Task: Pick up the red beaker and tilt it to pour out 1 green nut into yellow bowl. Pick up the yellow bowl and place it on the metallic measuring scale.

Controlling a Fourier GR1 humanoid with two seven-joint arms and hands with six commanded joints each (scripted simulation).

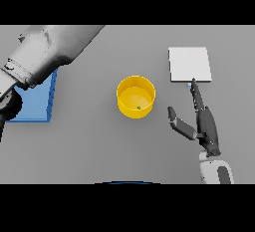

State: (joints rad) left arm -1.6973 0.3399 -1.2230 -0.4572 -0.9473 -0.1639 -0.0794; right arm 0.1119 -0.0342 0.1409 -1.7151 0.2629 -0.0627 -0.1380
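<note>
The yellow bowl (135,96) stands upright at the table's middle with one small green nut (139,108) inside it. To its right lies the metallic measuring scale (190,64), a flat pale square with nothing on it. My right hand (204,121) is between them and nearer me, open, fingers straight toward the scale's near edge and thumb spread toward the bowl, touching neither. My left arm (45,52) crosses the upper left; its hand is out of view. No red beaker shows in this view.
A blue tray (37,101) lies at the left, partly covered by my left arm. Bare grey table (99,146) spreads in front of the bowl.
</note>
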